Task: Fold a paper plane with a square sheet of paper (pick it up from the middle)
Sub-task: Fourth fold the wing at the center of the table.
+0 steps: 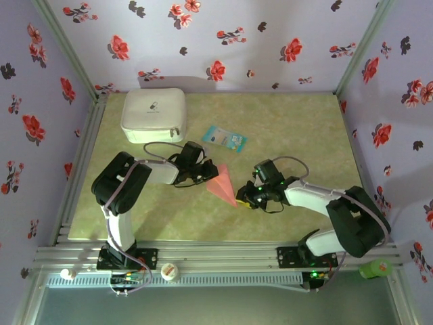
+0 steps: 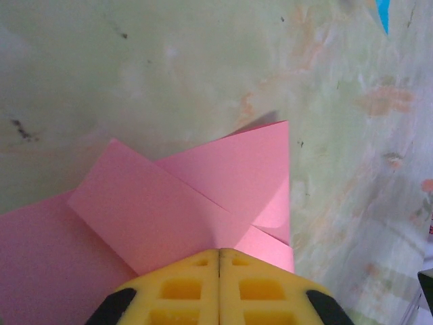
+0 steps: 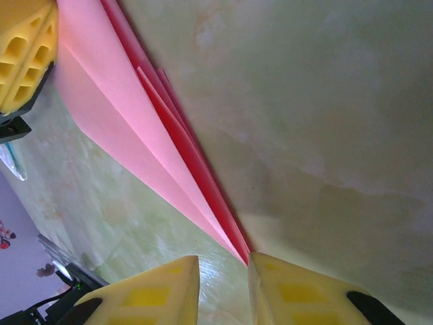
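The square sheet of paper is folded into a slim salmon-pink paper plane [image 1: 222, 181], a pointed triangle lying mid-table. My left gripper [image 1: 205, 174] is shut on its wide back end. In the left wrist view the yellow fingertips [image 2: 203, 261] meet with the folded pink flaps [image 2: 203, 196] coming out between them. My right gripper [image 1: 243, 198] sits at the plane's pointed nose and is open. In the right wrist view the nose [image 3: 230, 230] reaches the inner corner of one yellow finger [image 3: 284, 284], with a bare gap [image 3: 223, 274] between the fingers. The left gripper's finger [image 3: 24, 54] shows at the plane's far end.
A white zip case [image 1: 154, 115] lies at the back left, and a small light-blue packet [image 1: 224, 138] just behind the plane. Floral walls close in three sides of the green mat [image 1: 304, 128]. A metal rail [image 1: 216, 257] runs along the near edge.
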Motion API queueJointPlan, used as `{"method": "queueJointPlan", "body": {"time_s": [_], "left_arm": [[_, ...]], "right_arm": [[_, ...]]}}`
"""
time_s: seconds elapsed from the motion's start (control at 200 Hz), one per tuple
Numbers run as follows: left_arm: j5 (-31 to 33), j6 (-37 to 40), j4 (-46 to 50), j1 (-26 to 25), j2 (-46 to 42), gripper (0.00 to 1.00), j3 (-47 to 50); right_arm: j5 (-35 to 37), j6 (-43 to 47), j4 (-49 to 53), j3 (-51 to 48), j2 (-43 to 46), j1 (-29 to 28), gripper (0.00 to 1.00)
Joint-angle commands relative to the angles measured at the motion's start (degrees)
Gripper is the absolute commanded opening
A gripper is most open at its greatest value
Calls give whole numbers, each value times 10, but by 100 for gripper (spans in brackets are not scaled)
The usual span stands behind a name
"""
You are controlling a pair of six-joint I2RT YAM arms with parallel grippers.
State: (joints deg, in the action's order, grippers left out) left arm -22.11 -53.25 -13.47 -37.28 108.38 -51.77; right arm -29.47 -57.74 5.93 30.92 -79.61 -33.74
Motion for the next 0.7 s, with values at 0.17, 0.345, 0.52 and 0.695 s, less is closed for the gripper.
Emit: {"method": "queueJointPlan", "body": {"time_s": [0.17, 0.345, 0.52, 0.695], "left_arm": [[15, 1, 67, 1, 11, 7, 15], [15, 1, 69, 2, 10, 7, 15], [15, 2, 70, 2, 9, 7, 18], [13, 1, 70, 2, 9, 7, 17]], "right_arm": [[-19, -24, -20, -7, 5, 1, 27], [-30, -51, -61, -18, -5, 1, 29], [-27, -40, -45, -19, -15, 1, 29], [-33, 5, 18, -10, -19, 1, 29]]}}
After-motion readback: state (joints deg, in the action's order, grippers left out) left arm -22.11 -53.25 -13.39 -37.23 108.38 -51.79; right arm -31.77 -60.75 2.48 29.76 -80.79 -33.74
